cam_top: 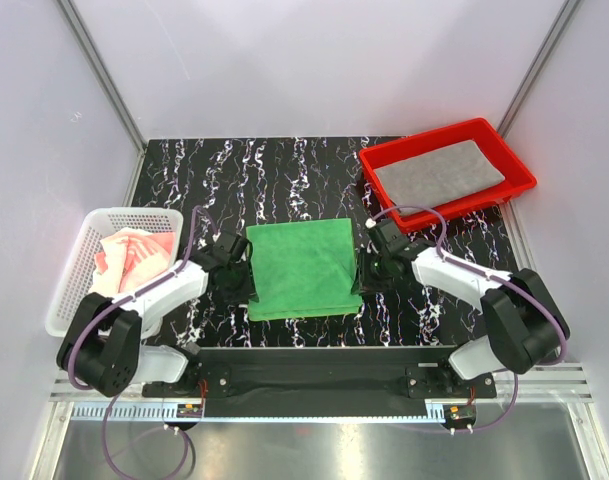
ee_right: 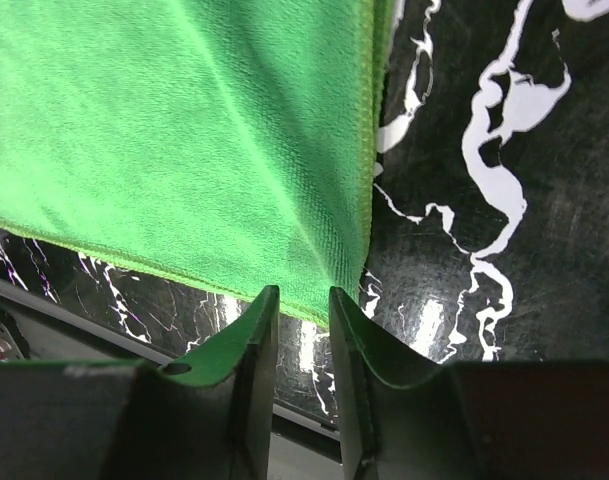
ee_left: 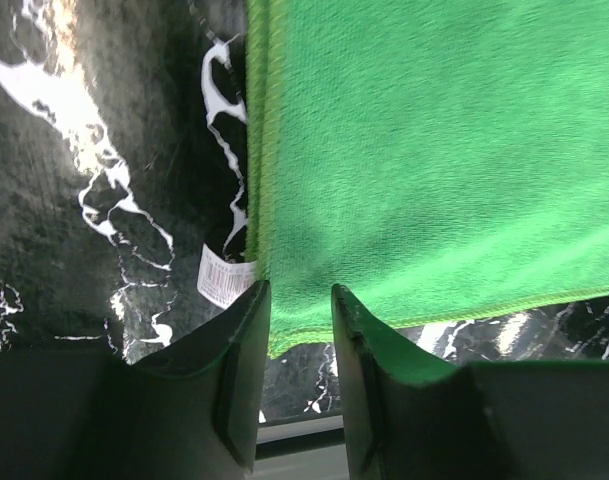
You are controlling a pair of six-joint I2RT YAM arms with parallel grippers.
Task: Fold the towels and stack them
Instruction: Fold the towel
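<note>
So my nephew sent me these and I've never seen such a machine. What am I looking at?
Two robot arms are bolted at the near edge of a black marbled table. The wide picture looks down from above and behind them. The two close-ups come from cameras on each wrist, with the dark fingers at the bottom. A green towel, folded, lies in the middle. The left gripper and right gripper sit at its near corners, fingers slightly apart, gripping nothing. A grey towel lies in the red tray. A pink towel sits in the white basket.

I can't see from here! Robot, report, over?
Both grippers open at folded bright green terry towel, near corners. Grey towel in red plastic tray. Nothing blocking.
</note>
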